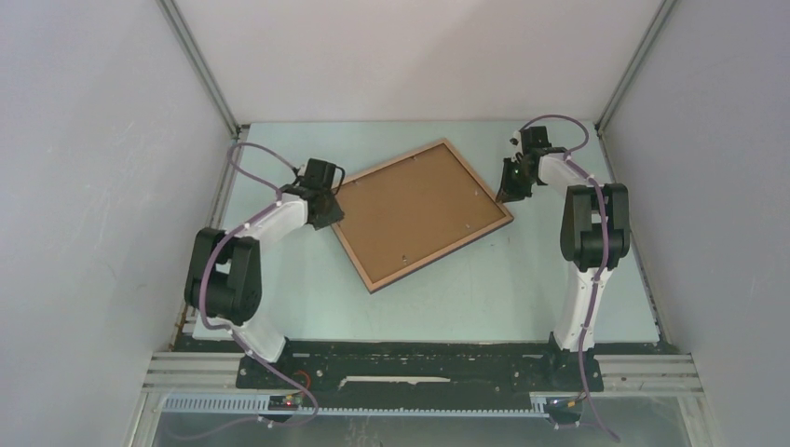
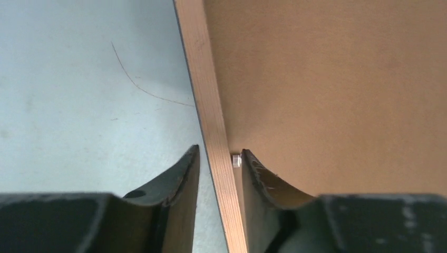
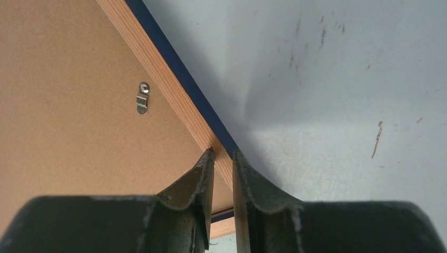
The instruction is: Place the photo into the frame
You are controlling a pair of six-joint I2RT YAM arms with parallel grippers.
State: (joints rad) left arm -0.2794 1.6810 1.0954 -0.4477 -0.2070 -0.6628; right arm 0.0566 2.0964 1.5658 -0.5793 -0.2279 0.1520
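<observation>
The pale blue-green bench (image 1: 447,298) is matte and smooth. The frame (image 1: 421,212) lies near its middle, back side up and turned diagonally. It is a thin rectangle of light, straight-grained wood around a plain brown backing board (image 1: 415,205) with a dull, fibrous surface.

The white-and-black left arm (image 1: 251,233) reaches to the frame's left corner, and the right arm (image 1: 587,223) reaches to its right corner. Only the overhead camera shows both together.

The left fingers (image 2: 179,179) are dark, curved and worn at the edges. In the left wrist camera they stand apart astride the wooden rail (image 2: 213,121), one over the bench and one over the board. A sliver of bench shows between the outer finger and the wood, so nothing is pinched there.

In the right wrist camera, the right fingers (image 3: 197,179) press in on the rail from both sides near the corner, gripping the frame. This view best shows a dark blue strip (image 3: 182,71) along the rail's outer edge. Whether that is the photo cannot be told.

A small metal tab (image 3: 142,98) sits on the board there, and a tiny silver stud (image 2: 236,159) lies beside the left inner finger.

A thin curved line (image 2: 137,79) and faint brown scuffs (image 3: 377,138) mark the bench.
</observation>
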